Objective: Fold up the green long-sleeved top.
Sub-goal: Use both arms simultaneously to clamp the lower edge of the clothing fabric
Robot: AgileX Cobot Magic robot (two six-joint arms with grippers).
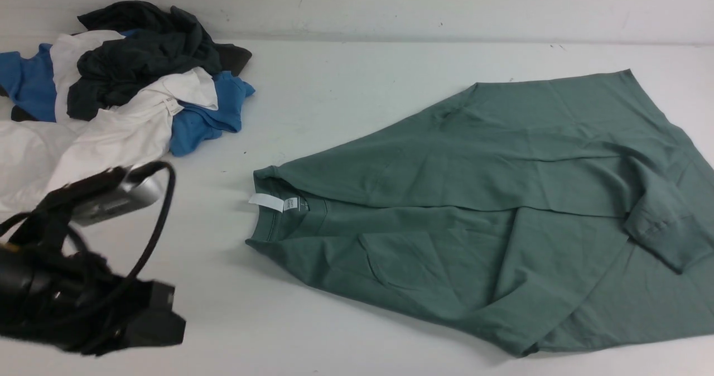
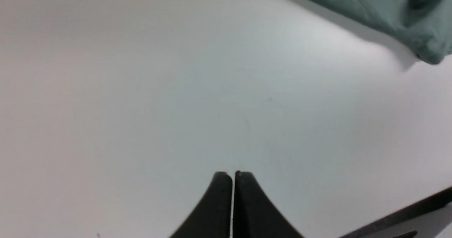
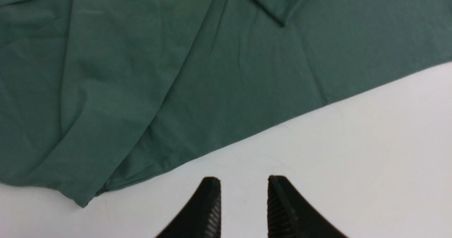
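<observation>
I see bright, even light on the pale tabletop [image 1: 223, 298]; my left wrist view is soft, with blurred shadows.

The green long-sleeved top [image 1: 435, 247] is lying rumpled across the bench [image 1: 212, 287], its 2 sleeves folding over its body.

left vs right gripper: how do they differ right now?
Jaws: the left gripper is shut, the right gripper stands open with a gap between its fingers.
Front view: the left gripper's arm shows beside the green top; the right gripper's arm is out of frame.
Shared: both have dark fingers, and neither holds any cloth.
</observation>
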